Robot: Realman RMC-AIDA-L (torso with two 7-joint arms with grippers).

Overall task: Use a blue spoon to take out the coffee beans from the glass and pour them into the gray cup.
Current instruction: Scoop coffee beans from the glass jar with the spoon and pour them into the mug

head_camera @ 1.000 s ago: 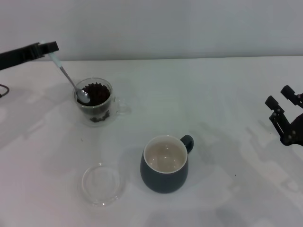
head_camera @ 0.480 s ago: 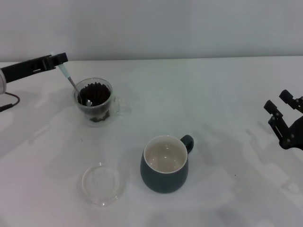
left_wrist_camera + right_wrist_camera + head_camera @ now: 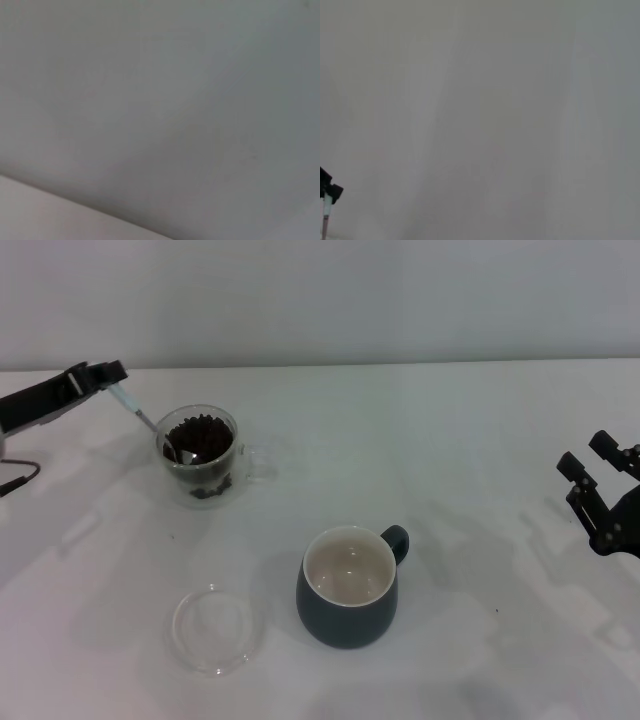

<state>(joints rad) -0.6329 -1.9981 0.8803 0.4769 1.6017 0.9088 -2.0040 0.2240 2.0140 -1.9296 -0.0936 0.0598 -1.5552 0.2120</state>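
Observation:
In the head view the glass (image 3: pixel 203 455) stands at the left on the white table, filled with a heap of dark coffee beans (image 3: pixel 200 436). My left gripper (image 3: pixel 103 375) is shut on the pale-blue handle of the blue spoon (image 3: pixel 140 414), up and to the left of the glass. The spoon slants down over the rim and its metal bowl lies in the beans at the glass's left side. The gray cup (image 3: pixel 348 586) stands in front of the middle, its cream inside bare, handle to the back right. My right gripper (image 3: pixel 598 462) is open and idle at the right edge.
A flat clear glass dish (image 3: pixel 214 628) lies on the table in front of the glass, left of the gray cup. The right wrist view shows the other gripper's tip with the spoon handle (image 3: pixel 326 210) far off against a grey wall.
My left gripper has shifted back to the left and lowered a little. The spoon now slants flatter, its bowl still in the beans at the glass's left side. The right arm barely moved.

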